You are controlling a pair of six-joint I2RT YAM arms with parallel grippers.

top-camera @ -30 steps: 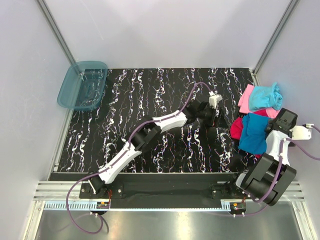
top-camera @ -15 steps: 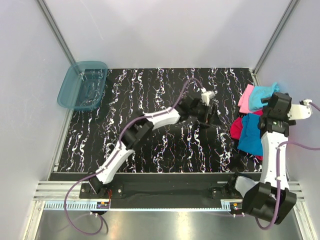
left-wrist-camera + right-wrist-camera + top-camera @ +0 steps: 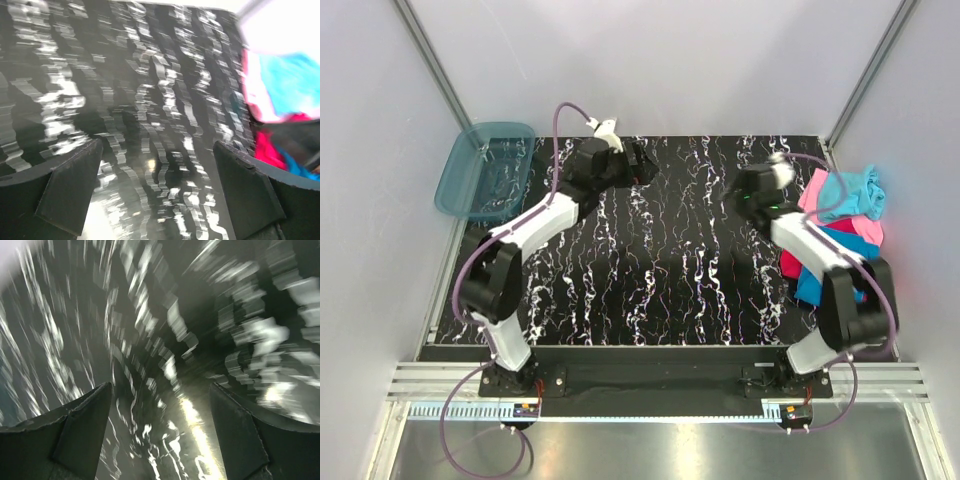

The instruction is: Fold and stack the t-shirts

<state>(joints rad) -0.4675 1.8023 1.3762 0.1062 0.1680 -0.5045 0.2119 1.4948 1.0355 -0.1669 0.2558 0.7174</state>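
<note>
The t-shirts lie heaped at the table's right edge: a light aqua one [image 3: 850, 190] on a light pink one [image 3: 813, 192], with a magenta-red one [image 3: 789, 262] and a blue one [image 3: 806, 287] partly hidden under my right arm. My left gripper [image 3: 645, 165] hangs open over the back middle of the table, holding nothing. My right gripper [image 3: 752, 195] is open and empty just left of the pile. In the blurred left wrist view the open left gripper [image 3: 157, 150] faces the aqua tee [image 3: 295, 85] and magenta tee [image 3: 270, 150] far off. The right gripper [image 3: 160, 387] sees only blurred table.
A translucent teal plastic bin [image 3: 485, 170] sits on the table's back left corner. The black marbled tabletop [image 3: 650, 270] stretches between the arms. Grey walls and metal posts close in the back and both sides.
My left arm has swung from the table's middle right to the back middle, its jaws widening. My right arm has swung from over the pile leftward onto the table's back right.
</note>
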